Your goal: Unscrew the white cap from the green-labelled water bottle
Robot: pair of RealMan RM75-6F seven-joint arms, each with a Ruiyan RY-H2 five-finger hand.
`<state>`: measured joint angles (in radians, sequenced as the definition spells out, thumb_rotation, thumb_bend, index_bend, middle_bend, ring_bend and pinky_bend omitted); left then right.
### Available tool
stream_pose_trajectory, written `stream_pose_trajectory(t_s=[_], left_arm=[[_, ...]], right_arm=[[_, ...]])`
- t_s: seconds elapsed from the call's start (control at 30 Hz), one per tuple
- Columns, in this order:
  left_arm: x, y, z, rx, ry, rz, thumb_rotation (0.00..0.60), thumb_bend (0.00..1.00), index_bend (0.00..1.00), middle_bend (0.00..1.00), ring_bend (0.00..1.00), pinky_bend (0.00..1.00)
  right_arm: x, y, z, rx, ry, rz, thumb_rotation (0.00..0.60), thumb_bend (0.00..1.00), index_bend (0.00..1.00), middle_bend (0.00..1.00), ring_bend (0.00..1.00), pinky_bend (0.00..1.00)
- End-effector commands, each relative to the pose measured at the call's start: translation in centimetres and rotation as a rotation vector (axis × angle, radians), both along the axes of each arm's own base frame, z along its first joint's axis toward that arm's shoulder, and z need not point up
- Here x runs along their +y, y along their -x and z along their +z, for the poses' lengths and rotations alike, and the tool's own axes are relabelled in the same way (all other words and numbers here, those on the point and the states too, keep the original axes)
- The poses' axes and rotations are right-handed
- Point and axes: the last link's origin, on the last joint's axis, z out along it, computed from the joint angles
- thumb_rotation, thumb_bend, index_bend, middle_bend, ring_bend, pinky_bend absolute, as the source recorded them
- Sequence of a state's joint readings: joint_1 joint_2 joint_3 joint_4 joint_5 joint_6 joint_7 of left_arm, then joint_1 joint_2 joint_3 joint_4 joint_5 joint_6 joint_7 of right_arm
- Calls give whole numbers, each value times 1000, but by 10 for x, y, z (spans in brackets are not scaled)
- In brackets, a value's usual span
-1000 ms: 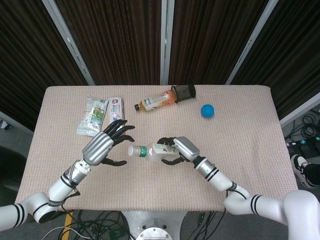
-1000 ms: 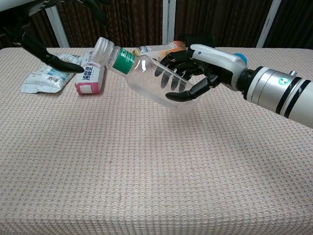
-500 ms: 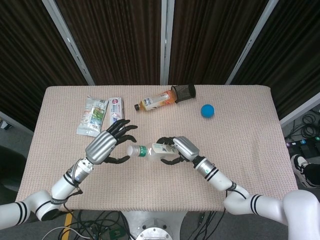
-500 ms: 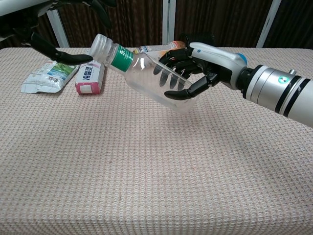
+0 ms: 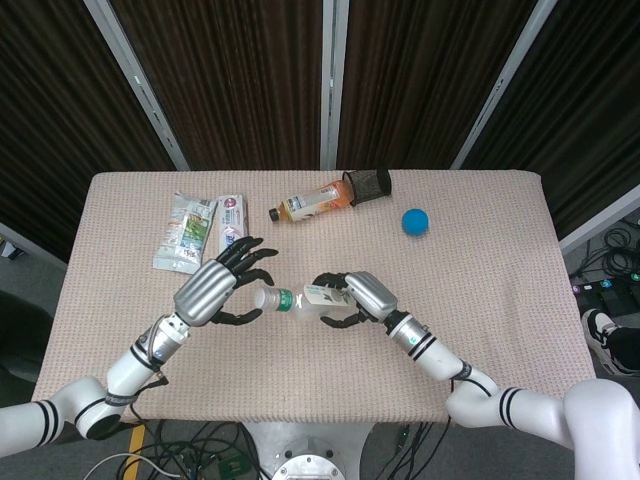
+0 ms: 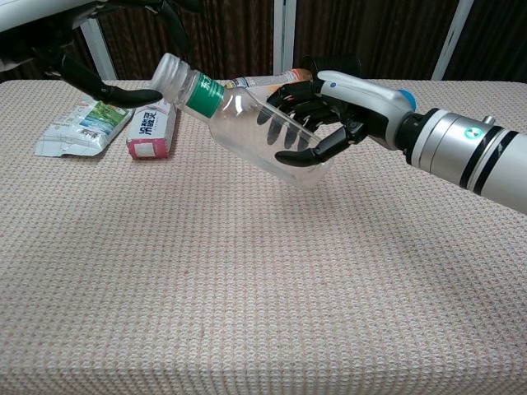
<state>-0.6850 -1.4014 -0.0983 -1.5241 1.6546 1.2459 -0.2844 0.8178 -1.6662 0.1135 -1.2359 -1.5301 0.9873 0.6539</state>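
Fingers point(image 5: 250, 258) of the left hand point(image 5: 215, 288), still spread and empty, had crept right to the white cap point(image 6: 169, 72), while the right hand point(image 5: 352, 296) kept gripping the bottle point(image 6: 251, 124), so twisting looked imminent.

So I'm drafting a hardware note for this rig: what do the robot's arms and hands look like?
Both arms are glossy white tubes with black bands at the joints. Each wrist is a silver metal cylinder; in the chest view the right wrist carries a small green-and-white round mark. The left hand and right hand have smooth silver-grey backs and black fingers. No sleeves are visible.
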Motion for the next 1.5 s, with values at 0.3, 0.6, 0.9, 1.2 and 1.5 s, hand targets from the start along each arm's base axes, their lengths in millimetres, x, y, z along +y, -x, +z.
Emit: stream_pose_trajectory(t_s=[0.3, 0.6, 0.9, 1.2, 1.5], left_arm=[[-2, 0, 0, -9, 2, -4, 600, 313, 445, 119, 0, 12], [-3, 0, 2, -12, 1, -11, 600, 326, 465, 119, 0, 12], [-1, 1, 10, -12, -25, -8, 600, 326, 465, 119, 0, 13], [5, 43, 16, 186, -117, 79, 600, 336, 465, 119, 0, 13], [2, 74, -23, 568, -127, 151, 600, 332, 465, 119, 0, 5]], right_arm=[[-1, 1, -1, -1, 0, -5, 600, 629, 696, 583, 472, 517], [0, 2, 1, 1, 6, -3, 600, 630, 696, 583, 472, 517], [1, 7, 9, 16, 29, 3, 600, 629, 697, 585, 473, 518], [-6, 36, 37, 274, 147, 74, 600, 630, 697, 585, 473, 518], [-14, 47, 72, 500, 225, 101, 600, 631, 698, 585, 473, 518]])
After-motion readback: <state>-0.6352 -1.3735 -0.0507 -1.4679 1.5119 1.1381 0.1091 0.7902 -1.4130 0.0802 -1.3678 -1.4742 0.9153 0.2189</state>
